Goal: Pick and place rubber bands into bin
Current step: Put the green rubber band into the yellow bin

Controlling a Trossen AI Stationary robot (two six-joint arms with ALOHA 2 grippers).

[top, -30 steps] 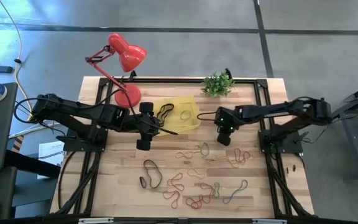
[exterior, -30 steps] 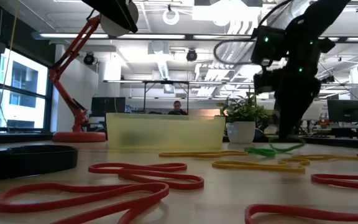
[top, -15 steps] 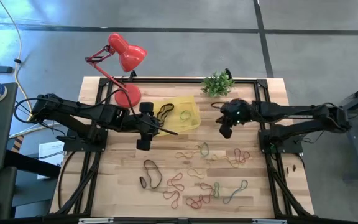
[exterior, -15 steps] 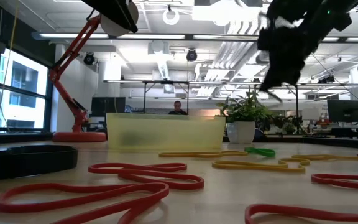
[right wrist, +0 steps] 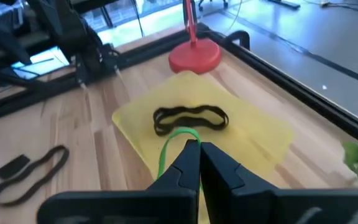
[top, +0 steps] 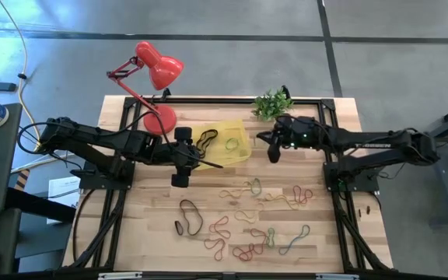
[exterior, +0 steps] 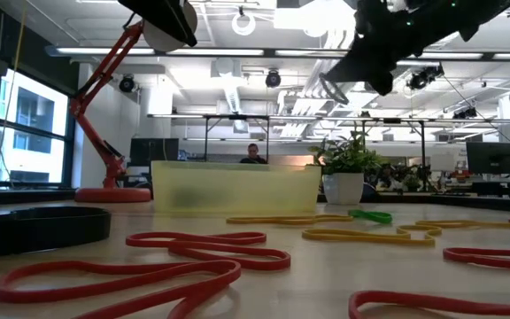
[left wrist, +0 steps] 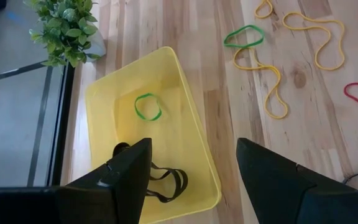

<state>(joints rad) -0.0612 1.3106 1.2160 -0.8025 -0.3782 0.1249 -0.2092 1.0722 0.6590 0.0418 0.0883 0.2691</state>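
Observation:
The yellow bin (top: 225, 142) sits on the far middle of the table, holding a black rubber band (top: 206, 139) and a small green one (top: 231, 143). Many red, tan, green and black rubber bands (top: 243, 216) lie loose on the wood nearer the front. My right gripper (top: 271, 153) hovers high just right of the bin, shut on a green band (right wrist: 174, 138). My left gripper (top: 180, 161) waits open at the bin's near-left corner; in its wrist view the bin (left wrist: 185, 118) lies ahead of its fingers. My right gripper pinches the green band (right wrist: 185, 134) between its two fingertips, on one spot of the thin loop. The fingers slant down from the table's right toward the bin. The band is lifted clear and curls slack beside the fingers.
A red desk lamp (top: 155, 78) stands at the far-left corner, its base beside the bin. A small potted plant (top: 271, 103) stands at the far edge, close behind my right gripper. A black frame runs along the table edges.
My right gripper was down at the green bands in the table's middle right. It has risen well clear with one green band and swung toward the far edge and left, ending beside the bin. Another green band stays on the table.

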